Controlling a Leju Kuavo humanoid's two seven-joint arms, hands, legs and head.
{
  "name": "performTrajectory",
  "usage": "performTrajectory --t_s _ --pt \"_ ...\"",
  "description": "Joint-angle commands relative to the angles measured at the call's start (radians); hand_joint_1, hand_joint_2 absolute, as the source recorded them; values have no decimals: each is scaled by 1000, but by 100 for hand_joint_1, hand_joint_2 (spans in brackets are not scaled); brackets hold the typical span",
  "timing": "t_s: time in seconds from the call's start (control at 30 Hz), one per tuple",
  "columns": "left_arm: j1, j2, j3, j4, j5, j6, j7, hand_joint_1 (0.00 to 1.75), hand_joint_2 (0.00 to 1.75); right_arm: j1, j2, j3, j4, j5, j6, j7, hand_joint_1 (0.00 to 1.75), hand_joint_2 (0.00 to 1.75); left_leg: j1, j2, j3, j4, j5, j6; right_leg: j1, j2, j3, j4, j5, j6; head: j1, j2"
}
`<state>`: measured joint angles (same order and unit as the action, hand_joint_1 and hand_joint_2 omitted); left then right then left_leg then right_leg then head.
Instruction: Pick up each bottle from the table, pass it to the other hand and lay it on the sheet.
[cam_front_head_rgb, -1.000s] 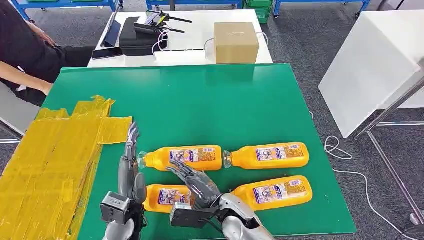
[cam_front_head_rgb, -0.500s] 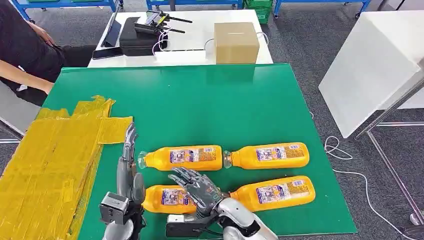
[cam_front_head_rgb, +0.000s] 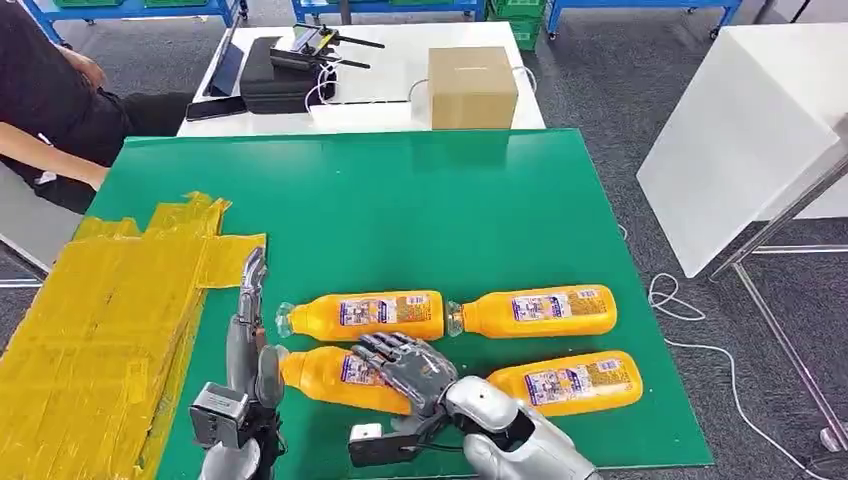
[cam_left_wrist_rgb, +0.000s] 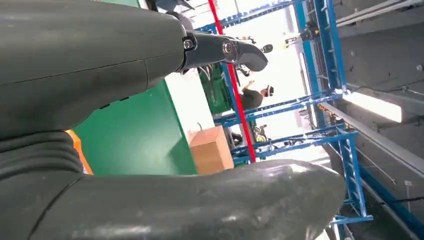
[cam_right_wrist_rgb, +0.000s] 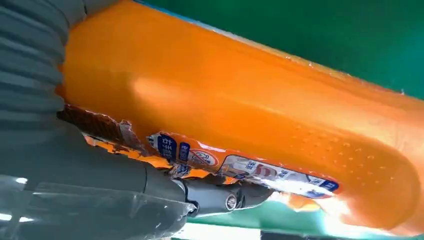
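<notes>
Four orange bottles lie on the green table (cam_front_head_rgb: 420, 210). My right hand (cam_front_head_rgb: 408, 366) rests open against the near-left bottle (cam_front_head_rgb: 335, 373); that bottle is tilted, its cap pointing at my left hand. The right wrist view has the same bottle (cam_right_wrist_rgb: 250, 115) pressed against my right hand (cam_right_wrist_rgb: 75, 165), fingers (cam_right_wrist_rgb: 220, 197) open. My left hand (cam_front_head_rgb: 246, 335) stands open beside the bottle's cap, fingers stretched out, and holds nothing. A yellow sheet (cam_front_head_rgb: 100, 310) covers the table's left side, just left of that hand. In the left wrist view my left hand (cam_left_wrist_rgb: 100, 65) is upright above the green table.
Three other bottles lie nearby: one beyond the touched one (cam_front_head_rgb: 365, 314), one far right (cam_front_head_rgb: 535, 310), one near right (cam_front_head_rgb: 570, 382). A cardboard box (cam_front_head_rgb: 472, 85) and dark devices sit on the white table behind. A person sits at the far left (cam_front_head_rgb: 50, 100).
My right hand has pressed against the near-left bottle and turned it. The left hand has moved slightly to the left.
</notes>
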<state>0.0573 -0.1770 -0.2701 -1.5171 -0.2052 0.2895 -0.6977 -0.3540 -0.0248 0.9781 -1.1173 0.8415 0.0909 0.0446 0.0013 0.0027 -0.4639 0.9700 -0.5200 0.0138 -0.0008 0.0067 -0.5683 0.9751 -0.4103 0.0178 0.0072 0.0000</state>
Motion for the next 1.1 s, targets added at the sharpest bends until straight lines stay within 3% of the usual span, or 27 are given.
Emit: performTrajectory --t_s 0.03,0.2,0.23,0.37,0.4,0.7,0.87,1.1 --pt "-29 7 28 34 13 -22 0 0 0 -127 -113 132 93 -81 133 -29 0 175 0 -1 1 -1 1 0 0 -2 2 -1 1 1 0 0" --pt "-42 6 24 48 26 -34 0 0 0 -167 -140 183 102 -134 203 -34 3 175 0 -2 3 -1 1 0 0 -2 4 -2 0 1 0 0" --pt "-45 6 22 51 28 -36 0 0 0 -171 -146 192 102 -143 209 -33 141 175 1 -2 3 -1 1 0 1 -3 4 -2 1 1 0 0" --pt "-48 5 21 54 29 -35 0 0 0 -173 -149 197 101 -154 211 -33 150 175 0 -3 3 -1 1 0 1 -4 5 -3 1 1 0 0" --pt "-49 6 18 54 32 -35 0 0 0 -176 -154 204 98 -168 214 -31 175 175 0 -3 5 -1 1 0 0 -3 5 -2 1 0 0 0" --pt "-60 -6 19 67 49 2 0 0 0 -159 -180 213 76 -277 168 -4 175 175 1 -4 4 -2 2 0 1 -4 6 -4 1 1 0 0" --pt "-25 -51 96 -13 122 44 0 0 0 -14 -133 92 30 -358 -50 7 175 175 1 -3 7 -2 0 0 1 -3 7 -3 0 0 0 0" --pt "0 -84 158 -58 149 33 0 0 0 90 -111 1 -62 -365 -160 -20 175 175 1 -3 5 -2 1 -1 2 -3 6 -4 1 0 0 0"
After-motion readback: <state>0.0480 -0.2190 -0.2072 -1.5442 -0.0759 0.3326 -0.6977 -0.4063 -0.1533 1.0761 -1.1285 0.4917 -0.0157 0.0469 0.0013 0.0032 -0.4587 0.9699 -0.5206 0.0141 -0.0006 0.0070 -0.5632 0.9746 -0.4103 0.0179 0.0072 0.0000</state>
